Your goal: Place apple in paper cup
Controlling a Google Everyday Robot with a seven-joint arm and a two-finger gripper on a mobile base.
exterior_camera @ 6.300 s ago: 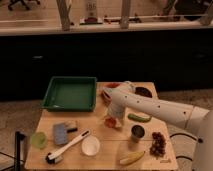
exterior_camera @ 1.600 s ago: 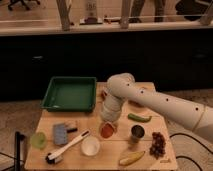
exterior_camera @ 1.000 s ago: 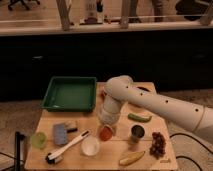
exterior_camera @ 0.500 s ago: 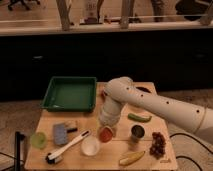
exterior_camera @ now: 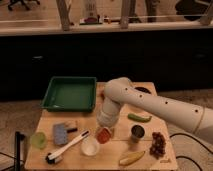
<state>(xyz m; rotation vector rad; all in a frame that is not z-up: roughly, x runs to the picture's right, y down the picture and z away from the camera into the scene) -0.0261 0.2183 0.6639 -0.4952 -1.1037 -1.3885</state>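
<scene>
The apple (exterior_camera: 103, 134) is small, round and orange-red, just under the end of my white arm. My gripper (exterior_camera: 104, 128) reaches down over the apple and is shut on it, holding it well above the wooden table (exterior_camera: 107, 162). The paper cup (exterior_camera: 90, 146) is white and round. It stands on the table just left of and in front of the apple. The arm hides the top of the apple.
A green tray (exterior_camera: 70, 93) lies at the back left. A grey metal cup (exterior_camera: 137, 132), dark grapes (exterior_camera: 158, 143), a banana (exterior_camera: 132, 158) and a green pepper (exterior_camera: 139, 118) are to the right. A pale green cup (exterior_camera: 38, 140), blue sponge (exterior_camera: 61, 134) and white brush (exterior_camera: 67, 148) are to the left.
The gripper has taken the apple from the middle of the table and carried it a little forward and left, closer to the paper cup.
</scene>
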